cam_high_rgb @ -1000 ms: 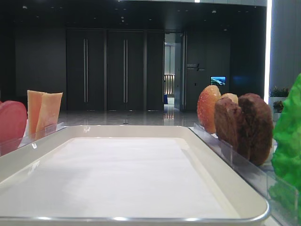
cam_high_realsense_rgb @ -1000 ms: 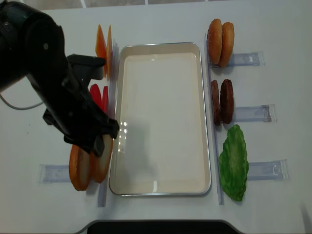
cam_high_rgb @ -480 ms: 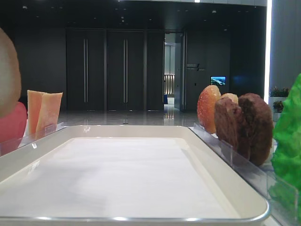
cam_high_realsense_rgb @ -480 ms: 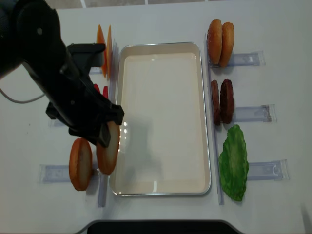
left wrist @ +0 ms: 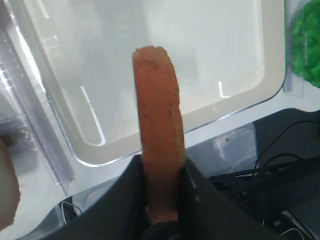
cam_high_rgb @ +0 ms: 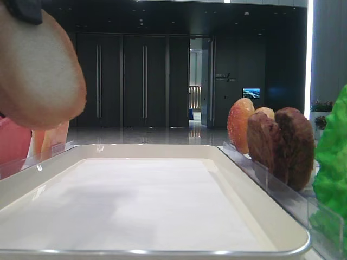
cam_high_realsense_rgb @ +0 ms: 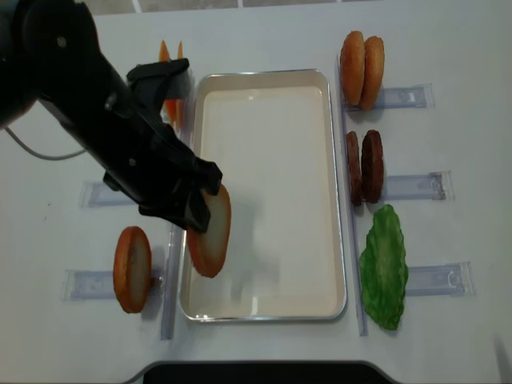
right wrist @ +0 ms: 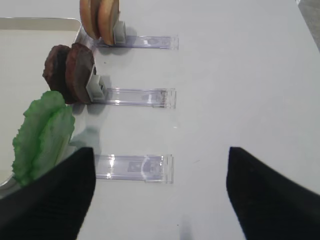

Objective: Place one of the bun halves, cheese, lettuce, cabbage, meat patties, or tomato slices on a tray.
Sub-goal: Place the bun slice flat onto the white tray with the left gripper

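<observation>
My left gripper [cam_high_realsense_rgb: 200,210] is shut on a golden-brown bun half [cam_high_realsense_rgb: 210,236], held on edge above the near left part of the cream-white tray [cam_high_realsense_rgb: 272,152]. In the left wrist view the bun half [left wrist: 159,115] stands upright between the jaws, over the tray [left wrist: 200,60]. It fills the upper left of the low view as a pale face [cam_high_rgb: 38,70]. A second bun half [cam_high_realsense_rgb: 132,268] stays in the left rack. My right gripper [right wrist: 160,192] is open above bare table, right of the racks.
Right of the tray stand two more bun halves [cam_high_realsense_rgb: 362,70], two meat patties [cam_high_realsense_rgb: 365,166] and green lettuce [cam_high_realsense_rgb: 384,268] in clear racks. Cheese slices [cam_high_realsense_rgb: 166,54] show behind my left arm. A pinkish tomato slice [cam_high_rgb: 13,149] shows at the tray's left.
My left gripper has lifted the bun half out of the left rack and carried it right, from beside the tray to over its left edge.
</observation>
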`<state>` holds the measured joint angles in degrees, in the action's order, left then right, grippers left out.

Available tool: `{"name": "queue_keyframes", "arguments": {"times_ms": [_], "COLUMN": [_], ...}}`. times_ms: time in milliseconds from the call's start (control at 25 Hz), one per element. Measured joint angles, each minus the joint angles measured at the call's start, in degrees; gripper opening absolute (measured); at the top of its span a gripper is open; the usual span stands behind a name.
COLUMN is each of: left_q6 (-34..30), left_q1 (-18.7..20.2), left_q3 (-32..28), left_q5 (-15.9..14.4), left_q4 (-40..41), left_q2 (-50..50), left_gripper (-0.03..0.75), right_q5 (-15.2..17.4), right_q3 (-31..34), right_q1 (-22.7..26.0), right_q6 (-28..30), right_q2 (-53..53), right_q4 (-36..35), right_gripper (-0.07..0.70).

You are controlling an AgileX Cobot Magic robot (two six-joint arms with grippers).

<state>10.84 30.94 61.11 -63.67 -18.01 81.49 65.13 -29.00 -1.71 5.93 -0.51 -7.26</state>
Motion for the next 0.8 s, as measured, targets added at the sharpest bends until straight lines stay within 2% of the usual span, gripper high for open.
{"name": "queue_keyframes", "arguments": {"times_ms": [320,560,800], "left_q6": [-13.99,-24.44,-27.31], "left_q1": [-6.05,-6.44,-6.46], "left_q3": [-0.45,-0.45,-0.45], "left_q5": [4.47,6.15,7.27], "left_q4": [-13.13,-24.00,-26.09], "left_q2": [6.07,14.62,19.16], "left_gripper": [0.137,0.137,0.135], "right_q5": [0.00,0.00,0.00], "right_q3": [0.00,0.00,0.00], "right_q1": [0.00,0.00,0.00], "right_q6": [0.00,0.00,0.00], "right_q2": [0.00,0.00,0.00], "right_q4": [0.00,-0.05,-0.05], "right_gripper": [0.518,0.518,0.518]}}
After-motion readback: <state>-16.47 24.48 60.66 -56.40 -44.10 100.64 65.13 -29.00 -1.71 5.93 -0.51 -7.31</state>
